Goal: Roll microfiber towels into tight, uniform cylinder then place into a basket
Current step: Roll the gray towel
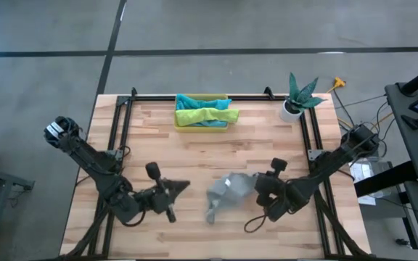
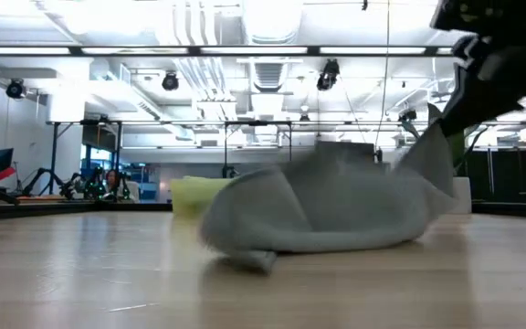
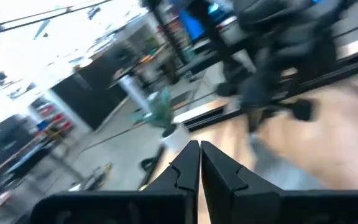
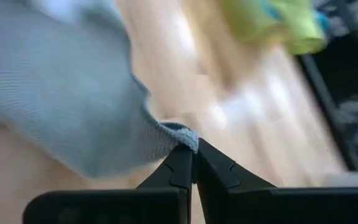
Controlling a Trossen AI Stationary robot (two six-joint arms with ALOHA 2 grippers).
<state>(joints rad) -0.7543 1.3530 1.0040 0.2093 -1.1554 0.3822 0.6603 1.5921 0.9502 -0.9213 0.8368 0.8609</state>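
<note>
A grey microfiber towel point(image 1: 227, 191) lies crumpled on the wooden table near its middle, and its right end is drawn up toward my right gripper point(image 1: 255, 185), which is shut on it. My left gripper point(image 1: 186, 185) is shut and empty. It hangs level above the table left of the towel and points at it. At the table's far edge, the yellow basket point(image 1: 181, 125) holds teal and lime green towels point(image 1: 203, 113). In the low view the grey towel point(image 2: 327, 210) rests on the table with its bulk. My right gripper pinches a corner of the grey towel's edge point(image 4: 185, 135) between its two fingertips point(image 4: 213, 163). The fingers slant down from the table's right side. That end is lifted point(image 2: 435, 146); the rest of the towel sags from it and lies bunched on the table.
A white pot with a green plant point(image 1: 296, 100) stands at the far right corner. A black metal frame point(image 1: 194, 97) runs along the far edge and both sides of the table. Bare wood shows between the towel and the basket and along the near edge.
</note>
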